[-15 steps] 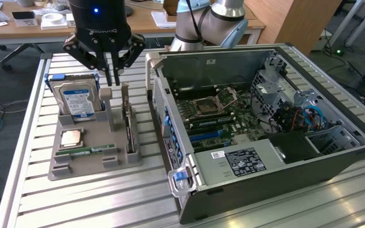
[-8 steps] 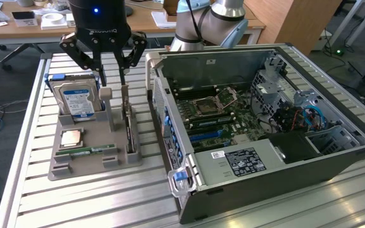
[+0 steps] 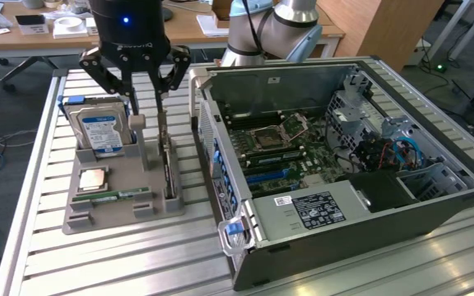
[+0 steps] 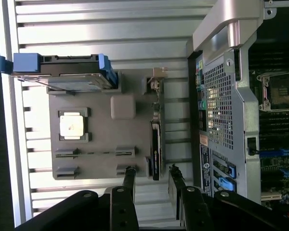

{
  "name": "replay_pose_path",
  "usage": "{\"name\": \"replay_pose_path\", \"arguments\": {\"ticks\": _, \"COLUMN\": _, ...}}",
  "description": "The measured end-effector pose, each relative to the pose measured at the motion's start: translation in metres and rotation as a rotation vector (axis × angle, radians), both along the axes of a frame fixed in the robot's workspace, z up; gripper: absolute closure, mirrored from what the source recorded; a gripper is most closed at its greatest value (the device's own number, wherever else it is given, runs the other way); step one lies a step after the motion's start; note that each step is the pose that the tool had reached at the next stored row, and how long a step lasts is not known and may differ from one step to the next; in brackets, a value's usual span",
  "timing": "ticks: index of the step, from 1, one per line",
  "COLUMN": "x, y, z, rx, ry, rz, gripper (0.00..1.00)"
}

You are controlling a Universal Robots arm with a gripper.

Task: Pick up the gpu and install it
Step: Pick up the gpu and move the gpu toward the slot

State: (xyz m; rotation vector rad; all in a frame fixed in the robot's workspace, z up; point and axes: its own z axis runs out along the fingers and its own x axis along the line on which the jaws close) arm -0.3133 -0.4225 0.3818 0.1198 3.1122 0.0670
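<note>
The gripper (image 3: 145, 98) is showing a matte black body, with a small blue light (image 3: 125, 20) glowing near its top and pale lettering (image 3: 130, 44) running across it lower down. Its fingers (image 4: 129, 180) are showing black jointed links with silver pivot pins (image 4: 118, 190). The arm (image 3: 295, 20) is gleaming silver-grey, carrying a light blue cap (image 3: 241, 8).

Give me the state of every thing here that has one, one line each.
gripper: open, over the gpu, holding nothing.
gpu: standing on edge in the holder, not gripped.
hard drive: upright in the holder.
CPU: flat in its holder recess.
computer case: side open, motherboard exposed.
</note>
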Motion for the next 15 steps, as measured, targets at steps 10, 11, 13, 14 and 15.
{"name": "replay_pose_path", "arguments": {"ticks": 10, "x": 0.0, "y": 0.0, "z": -0.0181, "rx": 0.0006, "ry": 0.0, "rz": 0.0, "gripper": 0.58}}
{"name": "replay_pose_path", "arguments": {"ticks": 11, "x": 0.0, "y": 0.0, "z": -0.0195, "rx": 0.0007, "ry": 0.0, "rz": 0.0, "gripper": 0.58}}
{"name": "replay_pose_path", "arguments": {"ticks": 13, "x": 0.0, "y": 0.0, "z": -0.0225, "rx": 0.0007, "ry": 0.0001, "rz": 0.0, "gripper": 0.58}}
{"name": "replay_pose_path", "arguments": {"ticks": 14, "x": 0.0, "y": 0.0, "z": -0.0244, "rx": 0.0007, "ry": 0.0001, "rz": 0.0, "gripper": 0.58}}
{"name": "replay_pose_path", "arguments": {"ticks": 15, "x": 0.0, "y": 0.0, "z": -0.0262, "rx": 0.0007, "ry": 0.0001, "rz": 0.0, "gripper": 0.58}}
